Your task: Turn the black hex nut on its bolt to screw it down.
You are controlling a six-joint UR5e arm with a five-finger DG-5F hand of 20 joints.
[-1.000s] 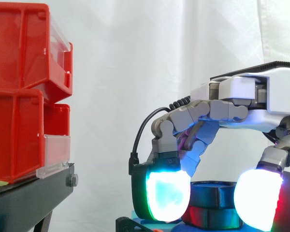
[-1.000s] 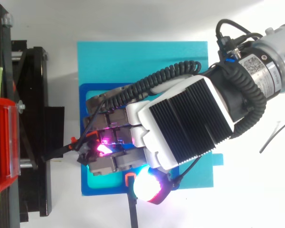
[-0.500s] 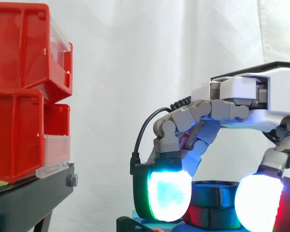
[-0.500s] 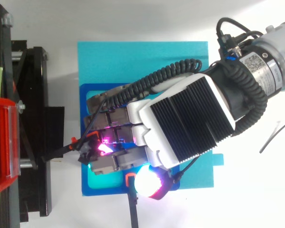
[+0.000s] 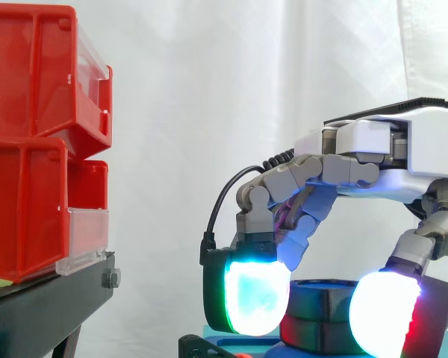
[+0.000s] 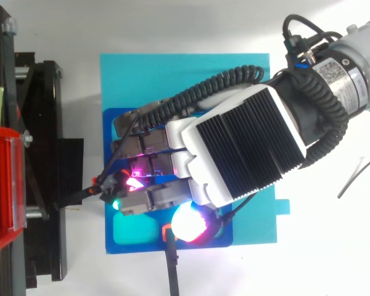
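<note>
The hand (image 5: 403, 160) reaches in from the right of the side view, palm down, its fingers curled over and clamped on the black hex nut (image 5: 322, 317) at the lower middle-right of the frame. One glowing cyan-green fingertip (image 5: 256, 297) lies against the nut's left flank, and the white-red thumb pad (image 5: 383, 313) covers its right flank. From above, the hand (image 6: 234, 151) sits over the centre of the frame and covers the nut. I cannot make out the bolt itself.

The nut stands on a dark blue base plate (image 6: 108, 246), which lies on a cyan mat (image 6: 172, 77) in the middle of the top view. Well apart, at the left edge, are the black stand (image 5: 45, 306) and the red bins (image 5: 30, 149), with the white curtain (image 5: 209, 89) behind.

By my reading, the step in hand is the turning itself, with the grip made and a twist under way or about to start. The next move calls for a wrist rotation in the tightening direction with the pinch kept firm. The hand would then let go, swing back and take hold again for another turn, keeping centred over the bolt so the pads do not slip off the flats.
</note>
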